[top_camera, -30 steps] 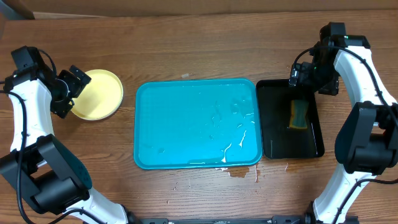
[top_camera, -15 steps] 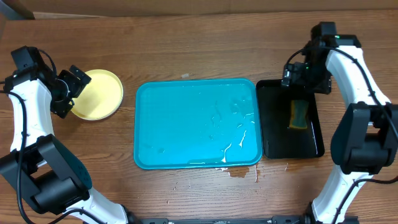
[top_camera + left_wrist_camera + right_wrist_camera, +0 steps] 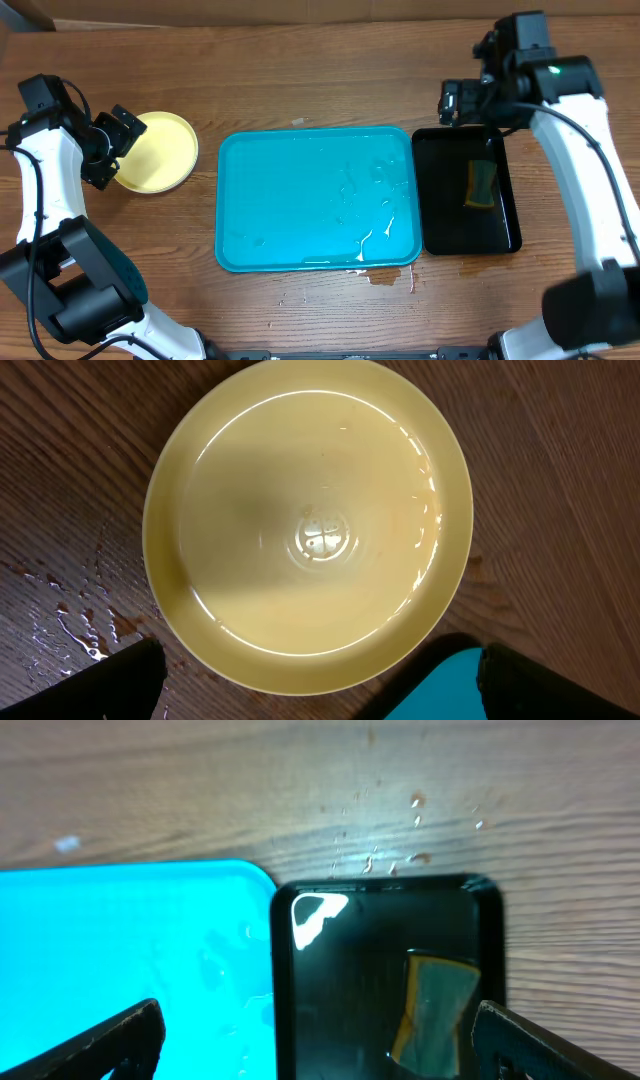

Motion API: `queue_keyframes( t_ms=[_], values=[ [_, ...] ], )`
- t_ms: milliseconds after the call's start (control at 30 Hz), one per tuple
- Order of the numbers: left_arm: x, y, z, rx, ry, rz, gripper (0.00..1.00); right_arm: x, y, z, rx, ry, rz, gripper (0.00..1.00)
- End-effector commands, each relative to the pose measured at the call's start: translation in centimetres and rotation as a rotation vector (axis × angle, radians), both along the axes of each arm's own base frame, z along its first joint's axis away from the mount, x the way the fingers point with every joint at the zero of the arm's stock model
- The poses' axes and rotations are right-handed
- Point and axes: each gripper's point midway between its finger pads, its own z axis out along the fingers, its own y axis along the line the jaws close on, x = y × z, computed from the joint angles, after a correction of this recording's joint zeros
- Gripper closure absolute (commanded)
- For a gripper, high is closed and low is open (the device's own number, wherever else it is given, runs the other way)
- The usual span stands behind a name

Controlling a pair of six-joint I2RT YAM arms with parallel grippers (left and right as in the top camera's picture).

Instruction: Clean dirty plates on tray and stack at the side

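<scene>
Our left arm reaches along the left edge, elbow near us, wrist turned inward. Our left gripper [image 3: 116,150] faces down with its jaws spread wide, holding nothing. Our right arm stretches to the far right side; our right gripper [image 3: 463,101] hangs wide apart and empty.

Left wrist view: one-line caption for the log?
Empty pale yellow plate on the wet wooden table, open left gripper hovering over it, turquoise tray corner at the bottom edge.
</scene>
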Motion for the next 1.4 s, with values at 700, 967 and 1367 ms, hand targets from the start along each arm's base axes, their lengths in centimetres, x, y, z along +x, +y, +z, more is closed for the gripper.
queue_keyframes(
  t_ms=[700,967,1367],
  values=[
    [0.0,-0.5,-0.8,-0.010,0.013,-0.031,0.00,-24.1,-3.7,27.7,0.043,-0.960,-0.066,0.00],
    [0.0,-0.5,-0.8,-0.010,0.013,-0.031,0.00,-31.9,-4.6,28.5,0.054,-1.136,-0.076,0.00],
    [0.0,-0.5,-0.8,-0.010,0.013,-0.031,0.00,-34.4,-5.1,22.2,0.035,-1.192,-0.117,0.00]
  ],
)
